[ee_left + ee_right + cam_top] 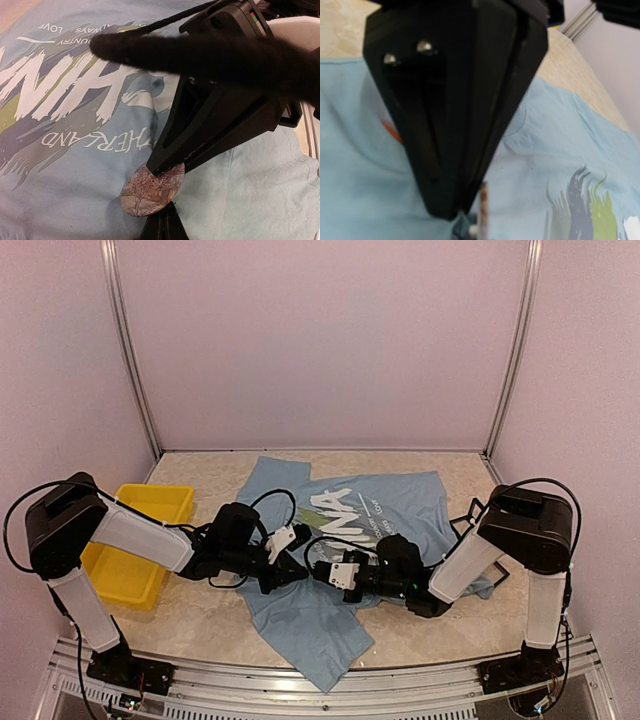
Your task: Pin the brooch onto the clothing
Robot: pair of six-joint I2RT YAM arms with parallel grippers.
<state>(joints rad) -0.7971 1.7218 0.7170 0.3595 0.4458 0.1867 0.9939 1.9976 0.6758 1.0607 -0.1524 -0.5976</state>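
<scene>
The bench (430,635) carries the light blue T-shirt (310,630), spread flat so there is cloth to pin into. The yellow bin (150,505) sits well apart at the left, out of the way. Both arms meet low over the shirt. The right gripper (157,170) has its fingers pressed together, with the tip on the top edge of the brooch (150,192). The left gripper (164,220) seems to pinch the plain cloth behind the brooch, beside the print. The grippers crowd each other and hide the pin.
</scene>
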